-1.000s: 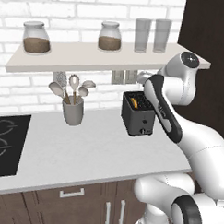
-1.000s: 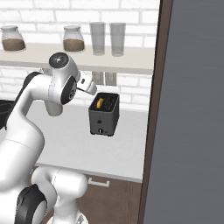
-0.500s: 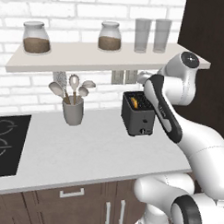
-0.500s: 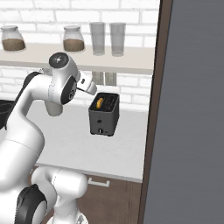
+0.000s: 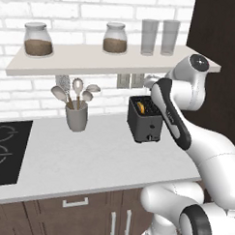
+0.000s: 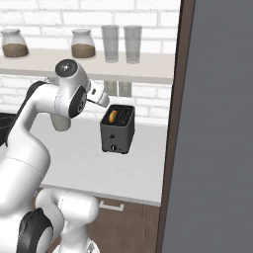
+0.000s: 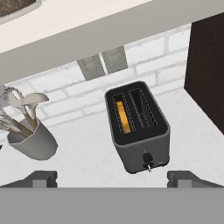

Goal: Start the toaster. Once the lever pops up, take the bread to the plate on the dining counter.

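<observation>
Dark grey boxy toaster sits on the white worktop at its back edge, near the right end, just under the wall sockets. Orange-yellow bread slice stands down in the toaster's left slot as the hand view shows it; the other slot holds nothing. Small black knob low on the toaster front. Two-finger gripper hangs above and in front of the toaster, jaws fully apart, gripping nothing. Grey utensil cup stands well left of the toaster.
</observation>
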Robot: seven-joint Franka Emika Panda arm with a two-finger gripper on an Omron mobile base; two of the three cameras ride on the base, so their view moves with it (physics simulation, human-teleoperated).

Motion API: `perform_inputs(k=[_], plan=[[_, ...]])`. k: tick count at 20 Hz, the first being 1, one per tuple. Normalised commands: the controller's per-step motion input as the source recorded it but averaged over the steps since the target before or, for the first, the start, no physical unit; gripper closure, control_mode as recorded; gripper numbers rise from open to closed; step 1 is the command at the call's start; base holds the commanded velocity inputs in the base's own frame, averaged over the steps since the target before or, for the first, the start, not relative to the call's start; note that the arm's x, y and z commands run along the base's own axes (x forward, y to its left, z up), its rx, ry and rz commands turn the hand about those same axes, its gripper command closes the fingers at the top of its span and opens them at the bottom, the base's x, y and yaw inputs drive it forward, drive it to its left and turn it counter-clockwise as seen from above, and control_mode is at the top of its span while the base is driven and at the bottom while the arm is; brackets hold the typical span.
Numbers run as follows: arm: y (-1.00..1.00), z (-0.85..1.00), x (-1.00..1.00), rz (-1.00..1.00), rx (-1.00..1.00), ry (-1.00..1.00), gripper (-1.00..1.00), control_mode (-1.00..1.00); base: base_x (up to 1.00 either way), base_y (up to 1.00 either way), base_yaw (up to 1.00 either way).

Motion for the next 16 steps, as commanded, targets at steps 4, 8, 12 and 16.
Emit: perform_inputs(k=[4,8,12,16], plan=[[0.00,0.00,0.00,0.00,0.00,0.00,-1.00,-1.00,0.00,0.00,0.00],[0.00,0.00,0.00,0.00,0.00,0.00,-1.00,-1.00,0.00,0.00,0.00],[0.00,0.00,0.00,0.00,0.00,0.00,-1.00,-1.00,0.00,0.00,0.00],[0.00,0.00,0.00,0.00,0.00,0.00,-1.00,-1.00,0.00,0.00,0.00]])
